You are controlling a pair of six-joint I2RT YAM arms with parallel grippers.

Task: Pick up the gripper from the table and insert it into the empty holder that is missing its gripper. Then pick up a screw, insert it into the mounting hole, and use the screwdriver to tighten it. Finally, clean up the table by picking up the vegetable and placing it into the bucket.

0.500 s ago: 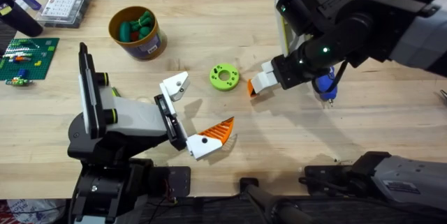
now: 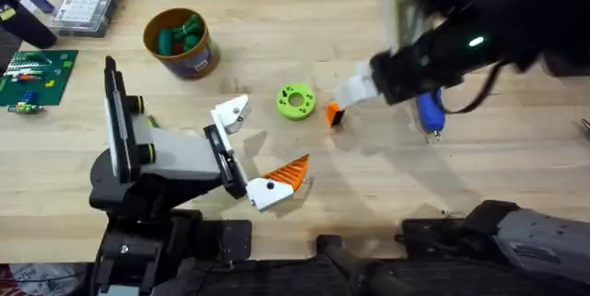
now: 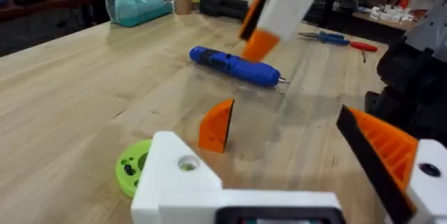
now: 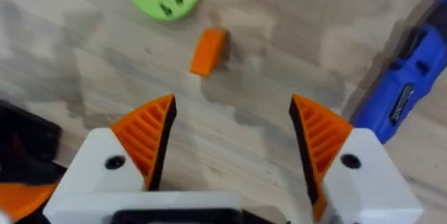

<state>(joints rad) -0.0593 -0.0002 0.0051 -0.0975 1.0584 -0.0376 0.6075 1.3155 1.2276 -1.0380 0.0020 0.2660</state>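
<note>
Pale wood-grain table under even light; behind it, dark side bench, teal pouch, cup of pens.

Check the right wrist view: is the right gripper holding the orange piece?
No. The right gripper is open and empty, and the orange piece lies on the table beyond its fingertips.

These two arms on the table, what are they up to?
The right gripper hangs open above a small orange piece on the table, holding nothing. The screwdriver lies beside it and a green disc on the other side. The left gripper rests open nearer the arm bases, also holding nothing. The bucket, farther back, already holds some green pieces.
</note>
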